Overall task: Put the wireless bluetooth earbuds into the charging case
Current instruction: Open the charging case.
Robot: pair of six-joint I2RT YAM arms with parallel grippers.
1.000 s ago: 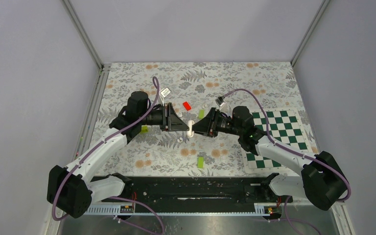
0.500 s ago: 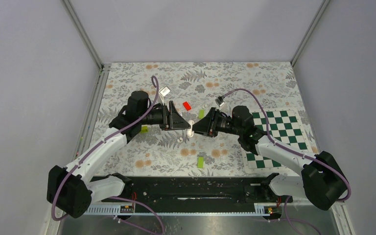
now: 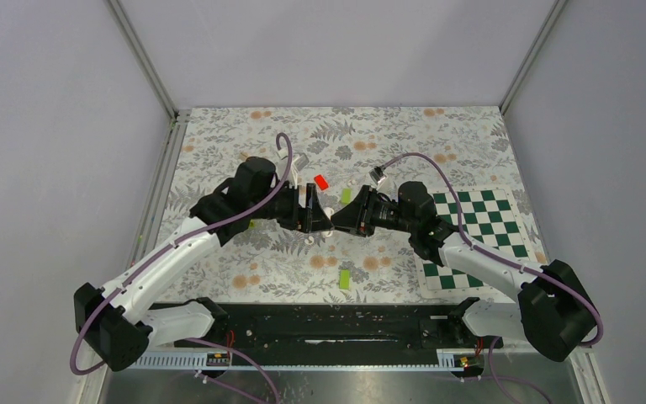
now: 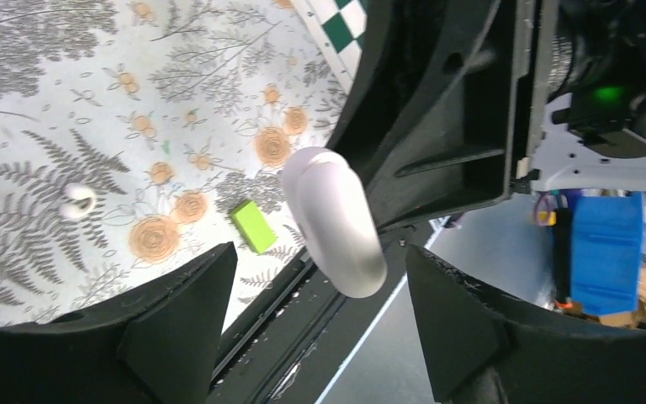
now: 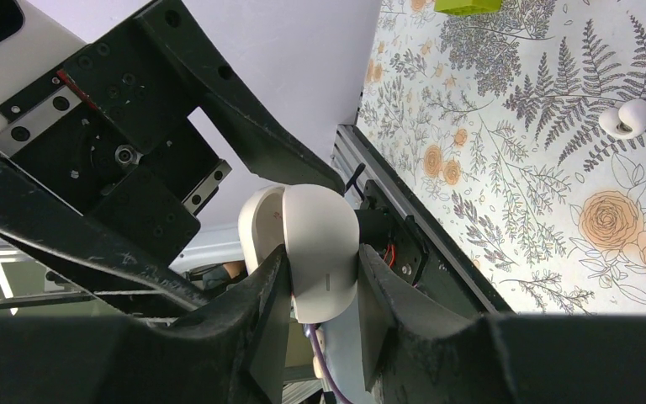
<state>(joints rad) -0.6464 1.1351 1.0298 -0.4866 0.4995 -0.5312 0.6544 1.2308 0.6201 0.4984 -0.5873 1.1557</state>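
The white charging case is pinched between the fingers of my right gripper and held above the floral mat; only a sliver of the case shows in the top view. In the left wrist view the case hangs between the spread jaws of my left gripper, which do not touch it. The two grippers meet tip to tip, left gripper against right gripper. One tiny white earbud lies on the mat below them, also in the left wrist view and the right wrist view. A second earbud lies behind the grippers, near the lime-green block.
A red block and a lime-green block lie just behind the grippers. Another green block lies nearer the front, also in the left wrist view. A green-and-white chessboard lies under the right arm.
My left arm has turned, bringing its open jaws around the case. The right gripper has kept still with the case in it.
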